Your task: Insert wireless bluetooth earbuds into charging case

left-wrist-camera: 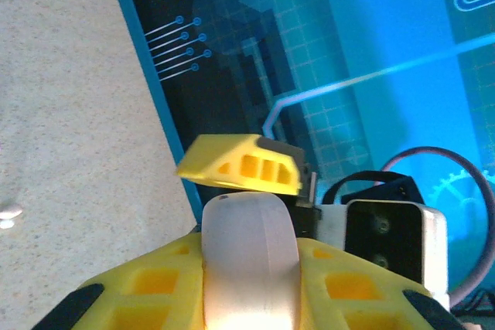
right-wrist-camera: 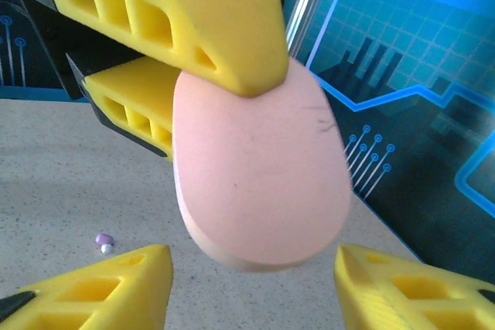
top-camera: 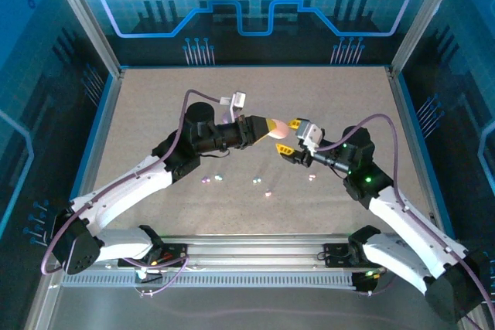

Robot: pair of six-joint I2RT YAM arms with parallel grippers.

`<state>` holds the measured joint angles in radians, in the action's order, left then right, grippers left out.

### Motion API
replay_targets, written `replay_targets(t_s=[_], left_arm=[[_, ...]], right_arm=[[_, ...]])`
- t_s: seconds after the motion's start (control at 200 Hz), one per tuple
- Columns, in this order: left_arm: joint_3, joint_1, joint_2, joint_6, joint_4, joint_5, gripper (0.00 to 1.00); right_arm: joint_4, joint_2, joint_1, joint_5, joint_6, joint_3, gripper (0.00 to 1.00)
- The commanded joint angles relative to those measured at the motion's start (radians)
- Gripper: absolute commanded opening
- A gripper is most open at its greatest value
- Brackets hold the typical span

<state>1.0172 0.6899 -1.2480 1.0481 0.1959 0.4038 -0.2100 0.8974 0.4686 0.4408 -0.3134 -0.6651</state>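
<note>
The left gripper (top-camera: 265, 127) clamps the pink case (top-camera: 280, 127) above table centre. At its three o'clock, the right gripper (top-camera: 288, 149) stands wide, unloaded. Earbuds (top-camera: 211, 180) lie at six o'clock. Next, I judge, handing the case to the right gripper.

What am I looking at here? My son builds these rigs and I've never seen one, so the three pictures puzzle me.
Two robot arms are bolted at the near edge of a table, seen from above in one picture. The other two pictures come from small cameras on each wrist. The left gripper is shut on a pink charging case, lifted off the table. The right gripper sits close beside it with its yellow fingers spread either side of the case, not gripping. Tiny pastel earbuds lie scattered on the tabletop.
</note>
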Motion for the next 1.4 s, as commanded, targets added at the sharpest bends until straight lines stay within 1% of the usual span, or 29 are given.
replay_targets(t_s=[0.0,0.13,0.26,0.34,0.475,0.58,0.68,0.745,0.815,0.85,1.001,1.291,1.396], left_arm=[[-0.018,-0.004,-0.016,0.031,0.058,0.043,0.06],[-0.02,-0.007,-0.012,0.028,0.056,0.041,0.06],[-0.025,-0.015,-0.002,0.019,0.037,0.029,0.06],[-0.03,-0.016,0.001,0.021,0.043,0.026,0.06],[-0.028,-0.018,0.001,0.019,0.037,0.027,0.07],[-0.028,-0.018,0.0,0.026,0.051,0.032,0.06],[-0.028,-0.019,-0.001,0.025,0.053,0.036,0.06],[-0.031,-0.019,0.001,0.025,0.058,0.038,0.06],[-0.028,-0.019,0.001,0.025,0.06,0.041,0.06],[-0.028,-0.019,0.001,0.025,0.062,0.042,0.06],[-0.027,-0.019,-0.001,0.027,0.07,0.051,0.06],[-0.023,-0.019,-0.014,0.033,0.087,0.071,0.07],[-0.019,-0.019,-0.016,0.028,0.078,0.078,0.08]], right_arm=[[-0.094,0.018,-0.019,0.079,0.023,-0.048,0.56],[-0.11,0.011,-0.033,0.087,0.04,-0.042,0.56],[-0.103,-0.008,-0.043,0.088,0.039,-0.035,0.59],[-0.095,-0.014,-0.046,0.086,0.038,-0.035,0.55],[-0.112,-0.019,-0.046,0.1,0.056,-0.03,0.53],[-0.115,-0.004,-0.047,0.113,0.073,-0.031,0.48],[-0.126,-0.002,-0.047,0.109,0.08,-0.027,0.46],[-0.113,-0.002,-0.046,0.115,0.076,-0.034,0.46],[-0.108,-0.002,-0.046,0.113,0.073,-0.037,0.5],[-0.106,0.0,-0.045,0.111,0.069,-0.039,0.5],[-0.108,0.006,-0.046,0.111,0.066,-0.048,0.48],[-0.115,0.021,-0.045,0.119,0.078,-0.065,0.49],[-0.115,0.023,-0.045,0.123,0.076,-0.068,0.45]])
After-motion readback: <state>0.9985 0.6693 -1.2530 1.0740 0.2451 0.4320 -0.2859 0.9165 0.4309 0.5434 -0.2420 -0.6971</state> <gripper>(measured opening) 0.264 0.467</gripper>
